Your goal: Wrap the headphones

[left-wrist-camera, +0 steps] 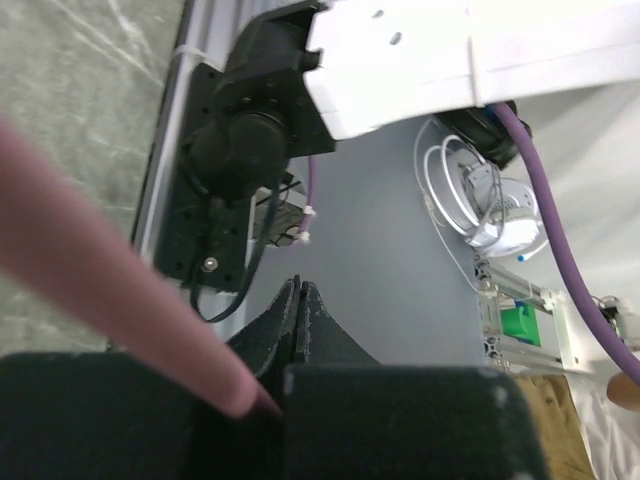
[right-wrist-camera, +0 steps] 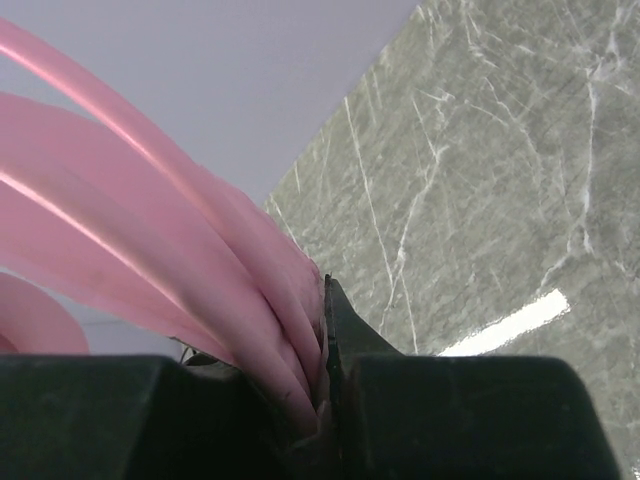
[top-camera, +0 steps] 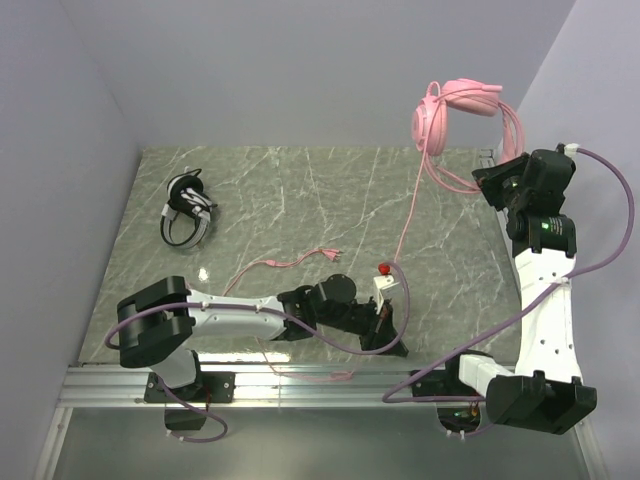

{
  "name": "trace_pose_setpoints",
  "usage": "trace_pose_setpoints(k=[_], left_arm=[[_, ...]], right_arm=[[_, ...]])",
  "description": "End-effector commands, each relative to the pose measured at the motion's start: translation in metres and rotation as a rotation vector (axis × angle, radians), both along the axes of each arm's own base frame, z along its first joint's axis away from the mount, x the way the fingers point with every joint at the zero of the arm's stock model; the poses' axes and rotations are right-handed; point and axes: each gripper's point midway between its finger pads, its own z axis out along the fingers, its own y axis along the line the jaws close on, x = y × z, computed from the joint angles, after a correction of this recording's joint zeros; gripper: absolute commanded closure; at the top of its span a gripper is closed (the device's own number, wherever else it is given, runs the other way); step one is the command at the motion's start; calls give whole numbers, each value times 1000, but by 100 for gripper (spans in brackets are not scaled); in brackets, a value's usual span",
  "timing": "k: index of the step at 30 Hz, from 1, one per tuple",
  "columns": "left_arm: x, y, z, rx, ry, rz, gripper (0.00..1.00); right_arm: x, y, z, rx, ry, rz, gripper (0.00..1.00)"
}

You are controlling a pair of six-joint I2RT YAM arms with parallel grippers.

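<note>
The pink headphones [top-camera: 445,108] hang in the air at the back right. My right gripper [top-camera: 487,182] is shut on their headband, pinched between its fingers [right-wrist-camera: 345,330]. One strand of the pink cable [top-camera: 404,232] runs down to my left gripper [top-camera: 397,348], low near the table's front edge. In the left wrist view that gripper [left-wrist-camera: 300,292] is shut, with the blurred cable [left-wrist-camera: 110,290] running into the base of its jaws. The cable's plug end [top-camera: 330,256] lies on the table. The black-and-white headphones [top-camera: 188,210] lie at the back left.
The grey marble table [top-camera: 300,200] has lilac walls at the back and both sides. An aluminium rail [top-camera: 300,388] runs along the near edge, with a stretch of pink cable [top-camera: 310,375] beside it. The right arm's base [left-wrist-camera: 240,150] shows close in the left wrist view.
</note>
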Motion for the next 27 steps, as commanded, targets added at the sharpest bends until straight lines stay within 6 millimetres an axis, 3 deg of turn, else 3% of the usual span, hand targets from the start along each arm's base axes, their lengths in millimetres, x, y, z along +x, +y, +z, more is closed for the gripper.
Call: trace_pose_setpoints(k=[1,8,11,16,19,22,27], left_arm=[[17,2,29,-56,-54,54,99],[49,8,58,-58,-122,108,98],[62,4,84,-76,-172,132,99],[80,3,100,-86,-181,140,100],[83,7,96,-87,-189,141,100],[78,13,80,-84,-171,135,99],[65,20,32,-53,-125,92,100]], right_arm=[[-2,7,56,13,-190,19,100],[-8,15,49,16,-192,53,100],[-9,23,48,9,-190,77,100],[-10,33,43,6,-180,100,100],[-12,28,47,-13,-184,77,100],[-11,23,51,-37,-173,62,100],[-13,29,63,-25,-196,91,100]])
